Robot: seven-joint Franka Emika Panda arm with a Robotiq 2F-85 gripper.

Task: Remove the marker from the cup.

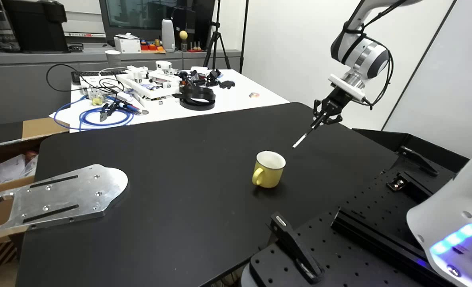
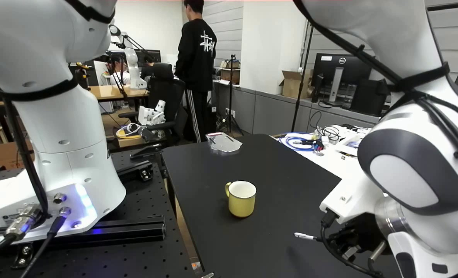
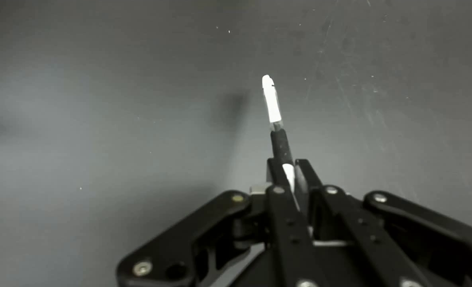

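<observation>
The marker (image 1: 300,141) is a thin stick, white at its free end with a dark middle part. It also shows in an exterior view (image 2: 304,236) and in the wrist view (image 3: 272,104). My gripper (image 1: 318,120) is shut on its upper part, which the fingers (image 3: 285,162) partly hide. The marker points obliquely down and is held above the table. The yellow cup (image 1: 268,173), white inside, stands upright on the black table and also shows in an exterior view (image 2: 242,201). The marker is outside the cup and apart from it. The cup is out of the wrist view.
A flat metal plate (image 1: 72,193) lies at the table's far end from the gripper. A white table (image 1: 236,95) with cables and parts adjoins the black table (image 1: 188,223). The white robot base (image 2: 74,166) and black clamps (image 1: 295,247) stand along one edge. A person (image 2: 196,58) stands behind.
</observation>
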